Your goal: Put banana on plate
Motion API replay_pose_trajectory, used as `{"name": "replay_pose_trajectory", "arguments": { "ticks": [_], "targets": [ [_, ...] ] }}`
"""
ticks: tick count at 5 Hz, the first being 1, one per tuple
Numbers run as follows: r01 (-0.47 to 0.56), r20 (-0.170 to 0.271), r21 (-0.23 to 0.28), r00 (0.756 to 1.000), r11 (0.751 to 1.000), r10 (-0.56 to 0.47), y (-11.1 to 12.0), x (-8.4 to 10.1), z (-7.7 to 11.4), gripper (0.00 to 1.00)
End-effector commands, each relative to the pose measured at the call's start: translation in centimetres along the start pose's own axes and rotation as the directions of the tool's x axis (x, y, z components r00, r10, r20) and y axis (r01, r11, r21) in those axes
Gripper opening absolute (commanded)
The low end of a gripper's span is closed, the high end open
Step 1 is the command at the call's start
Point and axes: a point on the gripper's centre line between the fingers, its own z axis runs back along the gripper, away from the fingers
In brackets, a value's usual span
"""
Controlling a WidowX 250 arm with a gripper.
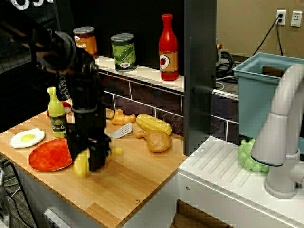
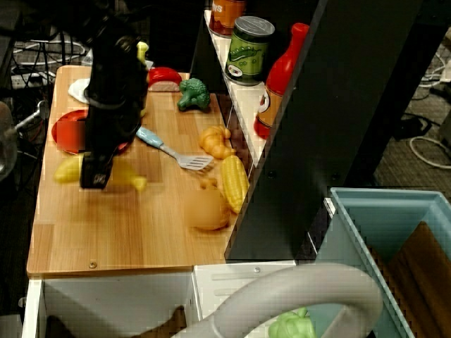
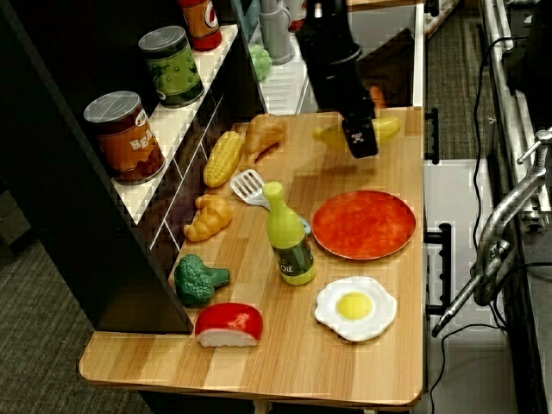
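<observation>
The yellow banana [image 1: 81,164] is in my black gripper [image 1: 90,159], which is shut across its middle; both ends stick out at the sides. It seems to hang a little above the wooden table, beside the edge of the red-orange plate [image 1: 46,155]. From the side view the banana [image 2: 65,170] and gripper [image 2: 95,176] are just in front of the plate [image 2: 65,134]. In the overhead view the banana [image 3: 385,129] and gripper [image 3: 360,142] are beyond the plate [image 3: 362,224], which holds nothing.
A fried egg [image 3: 355,306] and a green-yellow bottle [image 3: 289,237] stand by the plate. A spatula [image 3: 250,185], corn cob [image 3: 222,157], chicken leg [image 3: 263,134], croissant [image 3: 207,218] and broccoli [image 3: 197,279] lie along the shelf wall. Cans and a ketchup bottle [image 1: 168,47] stand above.
</observation>
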Motion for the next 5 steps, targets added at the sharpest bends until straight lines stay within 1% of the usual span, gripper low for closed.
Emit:
{"name": "replay_pose_trajectory", "arguments": {
  "ticks": [1, 2, 3, 4, 5],
  "targets": [
    [0.019, -0.007, 0.060, 1.000, 0.998, -0.019, 5.9, 1.4, 0.7, 0.00],
    [0.013, -0.005, 0.063, 1.000, 0.998, -0.012, 8.4, 1.0, 1.0, 0.00],
    [0.010, -0.010, 0.051, 1.000, 0.999, -0.009, 9.2, 0.5, 1.8, 0.00],
    [0.007, -0.008, 0.052, 1.000, 0.999, -0.006, 9.8, 0.3, 2.2, 0.00],
    [0.015, 0.003, 0.060, 1.000, 0.998, -0.015, 9.8, -0.2, 1.8, 0.00]
  ]
}}
